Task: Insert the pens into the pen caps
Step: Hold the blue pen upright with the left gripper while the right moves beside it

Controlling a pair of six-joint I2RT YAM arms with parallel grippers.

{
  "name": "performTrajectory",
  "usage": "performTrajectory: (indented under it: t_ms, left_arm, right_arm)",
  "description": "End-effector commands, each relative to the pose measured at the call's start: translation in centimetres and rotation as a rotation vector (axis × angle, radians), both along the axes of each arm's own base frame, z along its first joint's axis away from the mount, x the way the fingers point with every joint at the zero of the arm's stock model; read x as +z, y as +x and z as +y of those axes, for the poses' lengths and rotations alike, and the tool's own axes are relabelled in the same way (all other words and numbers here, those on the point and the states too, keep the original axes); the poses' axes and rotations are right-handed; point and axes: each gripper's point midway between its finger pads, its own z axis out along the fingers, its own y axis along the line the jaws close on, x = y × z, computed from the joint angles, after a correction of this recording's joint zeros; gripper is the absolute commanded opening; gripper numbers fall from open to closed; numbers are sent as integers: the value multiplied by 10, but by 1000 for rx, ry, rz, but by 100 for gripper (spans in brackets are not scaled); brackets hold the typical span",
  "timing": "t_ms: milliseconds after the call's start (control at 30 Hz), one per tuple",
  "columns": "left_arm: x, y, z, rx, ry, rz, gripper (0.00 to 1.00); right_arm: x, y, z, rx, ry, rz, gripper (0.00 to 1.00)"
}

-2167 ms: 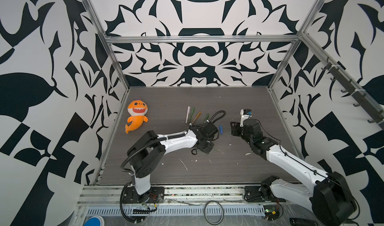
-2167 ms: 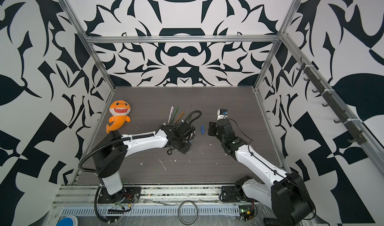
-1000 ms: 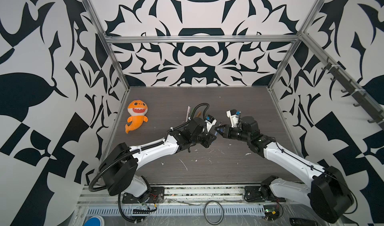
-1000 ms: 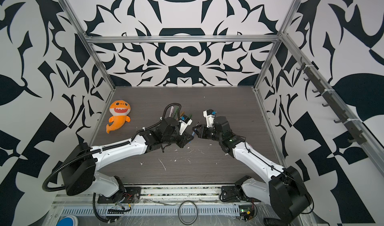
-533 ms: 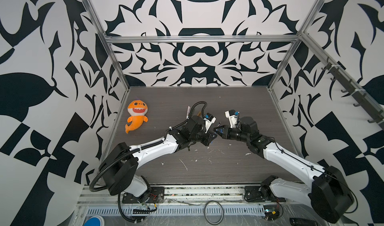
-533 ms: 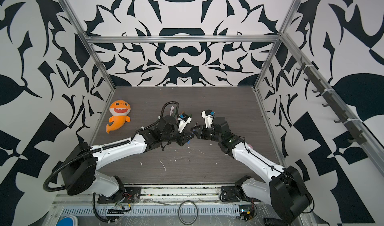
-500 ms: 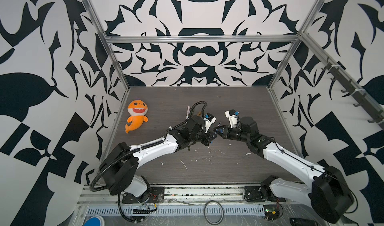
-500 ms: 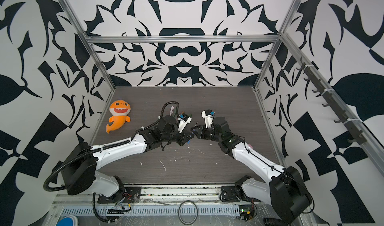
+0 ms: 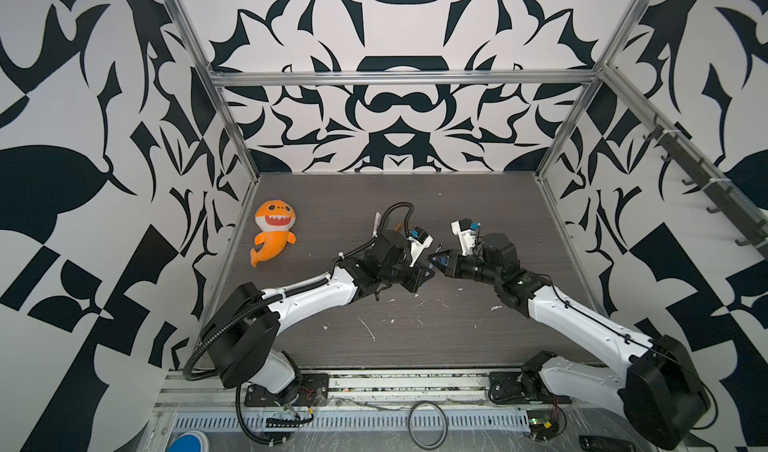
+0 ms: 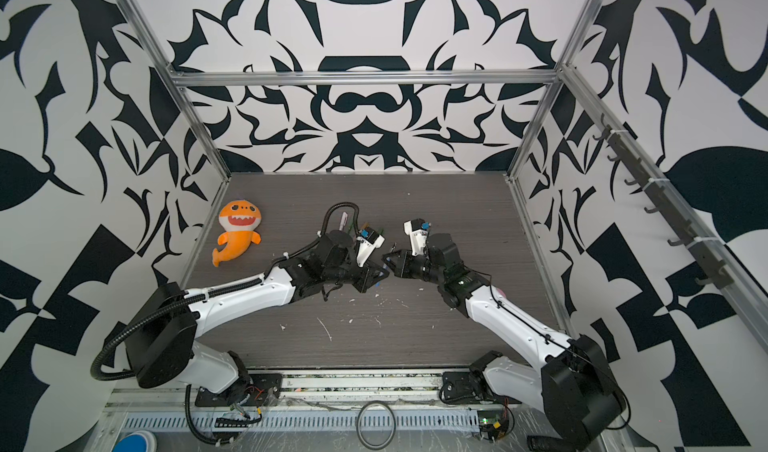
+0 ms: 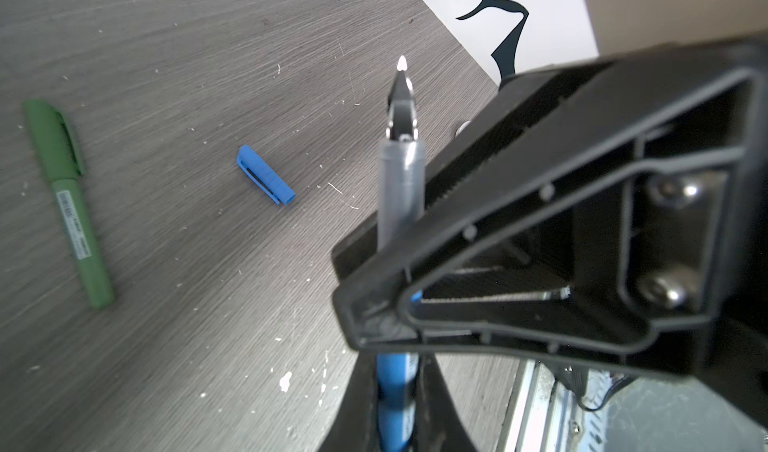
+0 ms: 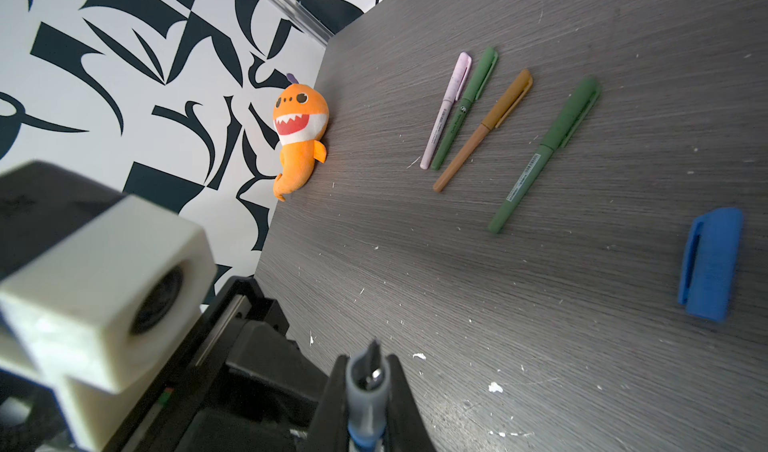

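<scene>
Over the tabletop, the left tool and right tool meet tip to tip. Both are clenched on the uncapped blue pen, whose nib sticks out past the jaws. A shark toy lies at the left edge. Four capped pens lie in a loose row, and the blue cap lies alone nearby.

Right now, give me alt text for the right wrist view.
The right gripper is shut on an uncapped blue pen, dark tip pointing out over the grey table. A blue cap lies loose nearby; farther off lie four capped pens, pink, green, orange-brown, green, and an orange toy shark by the wall.
</scene>
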Motion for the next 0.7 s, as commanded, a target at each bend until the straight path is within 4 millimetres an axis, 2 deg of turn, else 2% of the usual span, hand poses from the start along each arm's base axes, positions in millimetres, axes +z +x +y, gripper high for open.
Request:
performTrajectory:
  t_ms: [0, 33, 133, 200, 367, 467, 667]
  left_arm:
    - [-10, -11, -2, -53, 2, 23, 7]
    - [-10, -11, -2, -49, 4, 20, 6]
    - [-13, -4, 3, -9, 24, -7, 5]
    - [-14, 2, 9, 28, 31, -36, 5]
    - [-16, 16, 28, 133, 20, -93, 5]
    - [-14, 12, 35, 135, -19, -128, 5]
    - [0, -10, 40, 67, -172, -201, 5]
  right_arm:
    - [33, 6, 5, 5, 52, -102, 4]
    - [34, 5, 6, 10, 54, -99, 7]
    - [38, 3, 5, 14, 47, -97, 27]
    - [43, 1, 2, 7, 32, -104, 33]
    - [50, -4, -17, -41, -66, -126, 34]
    - [48, -3, -31, -72, -158, -132, 30]
    - [17, 17, -49, -84, -337, -38, 22]
